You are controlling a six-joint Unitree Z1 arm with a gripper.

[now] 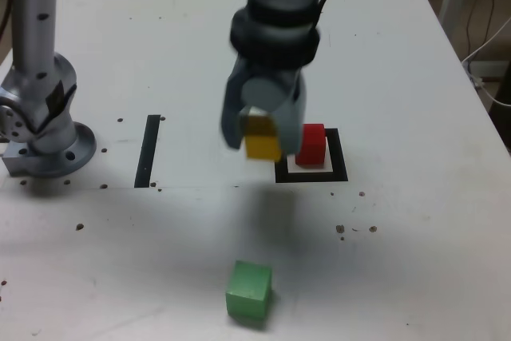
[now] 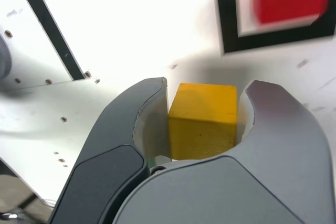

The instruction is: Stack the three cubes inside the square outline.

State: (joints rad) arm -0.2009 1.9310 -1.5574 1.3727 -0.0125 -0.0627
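Yellow cube (image 2: 202, 121); smooth, boxy, gripped

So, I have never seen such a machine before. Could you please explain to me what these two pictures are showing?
It is one robot arm over a white table. The exterior view comes from a camera away from the arm; the wrist view looks out along its tool. The tool is closed on a yellow cube, held above the surface. On the table, a red cube sits inside a black square outline, and a green cube lies apart, nearer the exterior view's bottom edge.
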